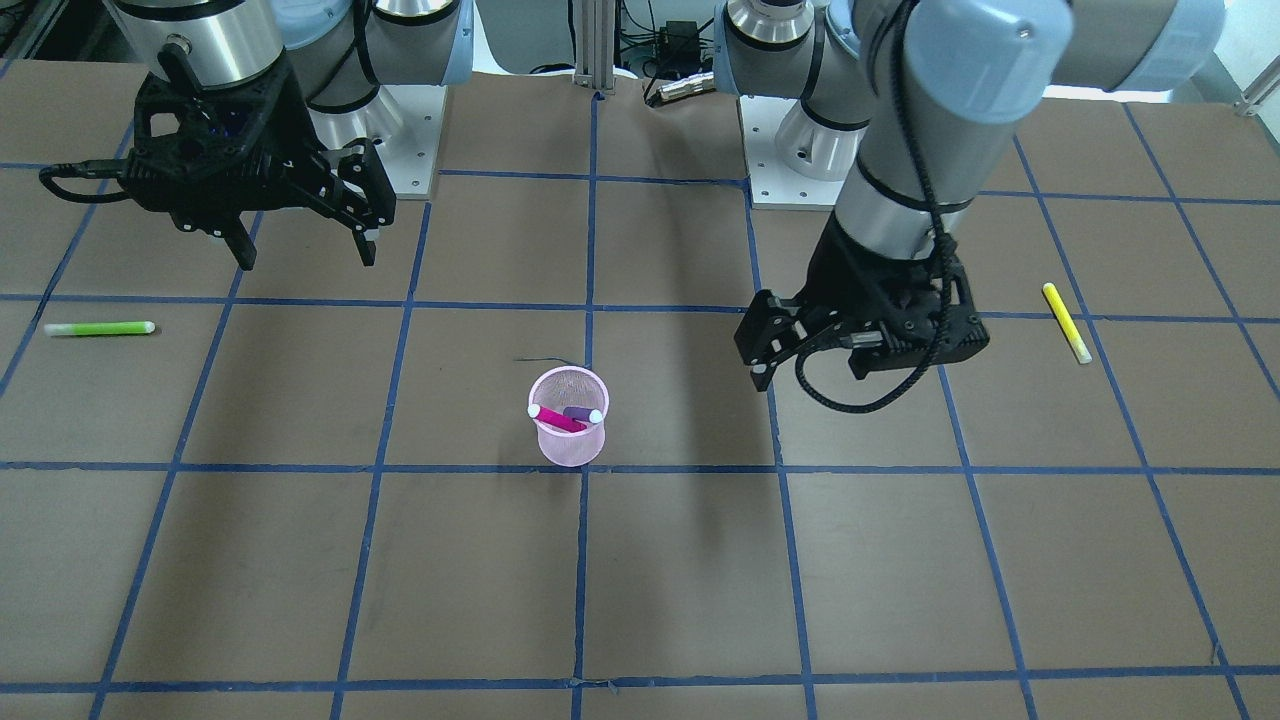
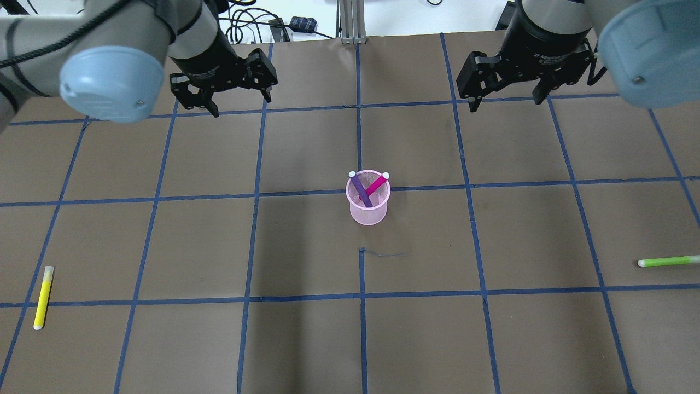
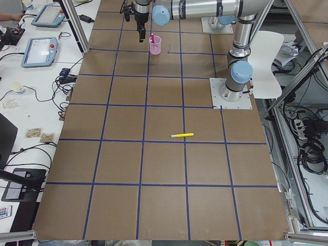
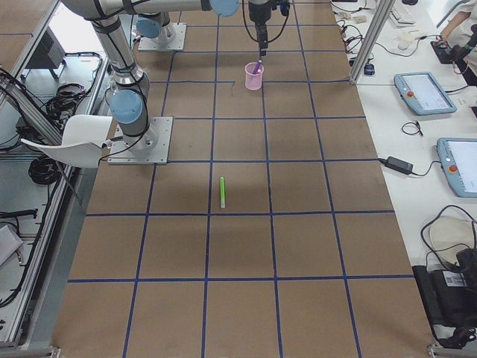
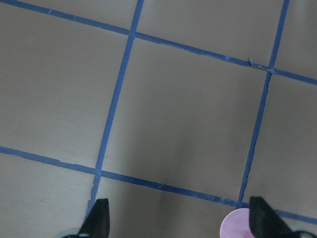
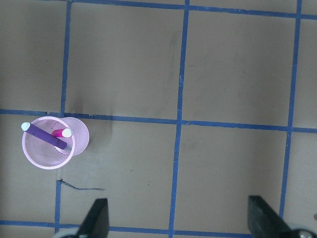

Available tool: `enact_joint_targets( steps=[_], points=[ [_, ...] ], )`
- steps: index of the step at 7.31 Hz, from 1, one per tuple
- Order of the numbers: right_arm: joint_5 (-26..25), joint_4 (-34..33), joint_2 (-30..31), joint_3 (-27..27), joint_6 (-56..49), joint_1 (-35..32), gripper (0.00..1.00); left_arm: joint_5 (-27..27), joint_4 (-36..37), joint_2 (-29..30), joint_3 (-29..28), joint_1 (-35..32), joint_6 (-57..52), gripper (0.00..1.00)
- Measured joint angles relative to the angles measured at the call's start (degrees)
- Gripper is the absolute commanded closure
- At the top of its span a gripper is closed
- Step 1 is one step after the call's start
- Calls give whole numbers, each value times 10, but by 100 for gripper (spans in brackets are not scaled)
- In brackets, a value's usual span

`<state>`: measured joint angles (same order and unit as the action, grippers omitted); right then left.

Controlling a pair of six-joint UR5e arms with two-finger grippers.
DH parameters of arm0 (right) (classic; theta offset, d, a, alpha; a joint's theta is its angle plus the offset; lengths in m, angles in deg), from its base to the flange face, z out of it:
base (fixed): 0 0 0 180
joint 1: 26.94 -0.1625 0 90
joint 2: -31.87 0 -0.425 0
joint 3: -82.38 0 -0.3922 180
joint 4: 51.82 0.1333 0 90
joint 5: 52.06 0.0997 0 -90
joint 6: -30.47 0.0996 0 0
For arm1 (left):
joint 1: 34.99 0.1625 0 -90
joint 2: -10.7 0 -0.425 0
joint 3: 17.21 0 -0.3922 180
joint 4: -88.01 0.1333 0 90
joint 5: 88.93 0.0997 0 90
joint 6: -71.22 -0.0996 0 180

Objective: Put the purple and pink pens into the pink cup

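Left wrist cam only caught a sliver of the pink cup (image 5: 237, 225), chopped off by the bottom edge. Same deal for the left hand (image 5: 181, 223), just its tips poked in. The lower ends of the purple pen (image 2: 361, 190) and pink pen (image 2: 376, 185) sat hidden down inside the cup. The green pen (image 2: 670, 261) ran off the overhead's right edge. In both side views the pens were tiny but could be told apart by color.
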<state>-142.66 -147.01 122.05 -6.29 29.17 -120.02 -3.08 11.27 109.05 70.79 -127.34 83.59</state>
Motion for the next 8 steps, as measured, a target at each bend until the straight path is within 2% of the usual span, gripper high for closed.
enact_joint_targets(
  steps=[2,8],
  points=[
    [0,0,0,0,1,0,0,17,-65,-37,-5,26,-71,0],
    [1,0,0,-1,1,0,0,44,-107,-119,62,56,-181,0]
  ],
)
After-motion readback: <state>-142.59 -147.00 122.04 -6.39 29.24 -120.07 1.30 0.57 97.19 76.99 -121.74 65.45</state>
